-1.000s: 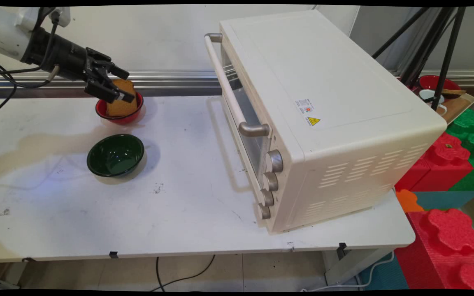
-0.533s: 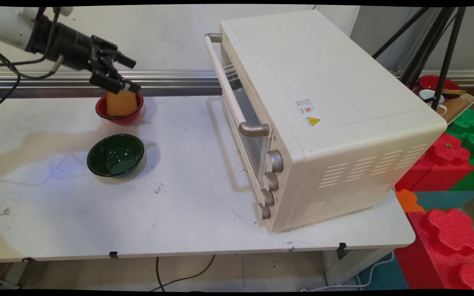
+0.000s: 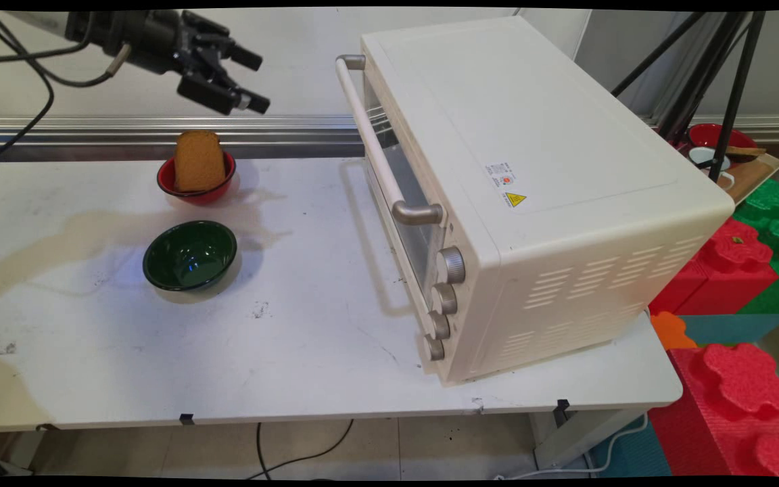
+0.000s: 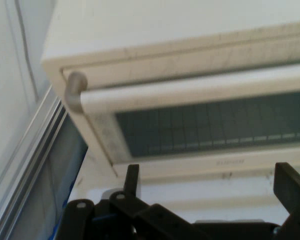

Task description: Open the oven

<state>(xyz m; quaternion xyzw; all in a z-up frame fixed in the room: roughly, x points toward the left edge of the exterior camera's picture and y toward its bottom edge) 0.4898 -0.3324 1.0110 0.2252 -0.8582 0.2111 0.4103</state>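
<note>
White table against a pale wall with a metal rail along its foot; tripod legs and coloured foam blocks off the table's right end.

Bread slice stands upright in the red bowl at the table's far left, leaning on the bowl's back rim. Nothing touches it. Green bowl sits just in front of the red one, apart from it, with nothing visible inside but a glare spot.

Gripper is high above the table, up and right of the bread, well clear of it, pointing toward the toaster oven. Jaws are spread with nothing between them; the hand view shows both fingers wide apart at the bottom edge, only air in the gap.

Oven takes up the right half of the table, door shut, handle across the top of the door. Hand view looks straight at that door: handle bar, glass with a rack grid behind it.

State as it lies: bread is in the red bowl, gripper free of it, oven door closed, green bowl unused.

Hard to make out: oven interior past the rack, since the glass is dark and seen at an angle. Knob markings are unreadable. Arm is cut off at the top left edge. A second red bowl behind the tripod is half hidden.
</note>
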